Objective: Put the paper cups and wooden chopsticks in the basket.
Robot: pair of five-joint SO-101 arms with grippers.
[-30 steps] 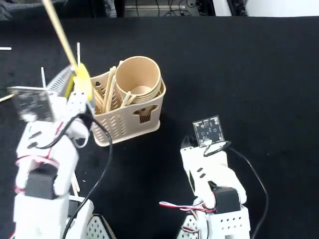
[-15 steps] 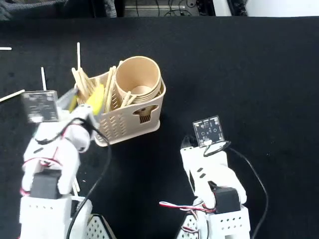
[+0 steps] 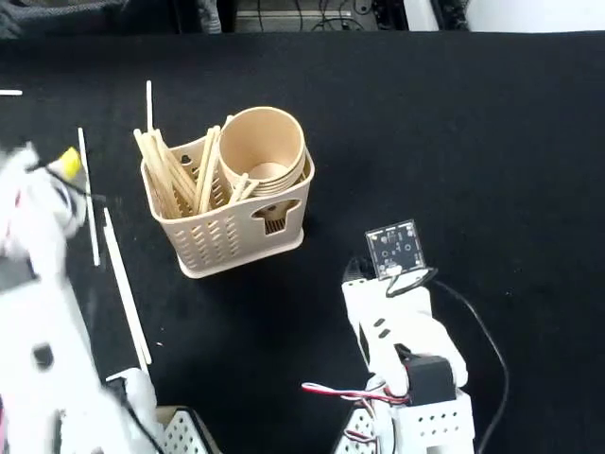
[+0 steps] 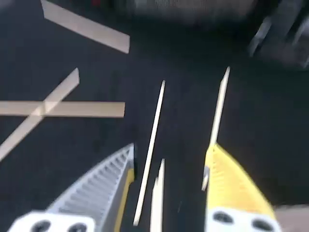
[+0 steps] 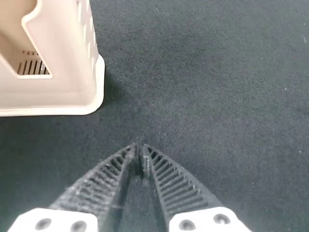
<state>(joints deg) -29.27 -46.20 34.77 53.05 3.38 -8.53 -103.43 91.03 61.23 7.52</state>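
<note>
The beige slotted basket (image 3: 227, 236) stands left of the table's middle. Stacked paper cups (image 3: 263, 144) and several wooden chopsticks (image 3: 170, 175) rest inside it. Three loose chopsticks lie on the black table to its left: one (image 3: 89, 194) near the left arm, a longer one (image 3: 125, 284) closer to the front, a third (image 3: 148, 102) behind the basket. My left gripper (image 3: 59, 166) hangs at the far left, open over loose chopsticks (image 4: 150, 145) with nothing held (image 4: 171, 150). My right gripper (image 5: 140, 151) is shut and empty, low over bare cloth right of the basket's corner (image 5: 72, 72).
Strips of pale tape (image 4: 63, 108) are stuck to the cloth beyond the left gripper. One strip (image 3: 9, 92) lies at the far left edge. The right arm's base (image 3: 416, 378) stands at the front; the cloth to the right of the basket is bare.
The left gripper lowered its chopsticks into the basket, let go, and swung away to the far left. The right arm has not moved.
</note>
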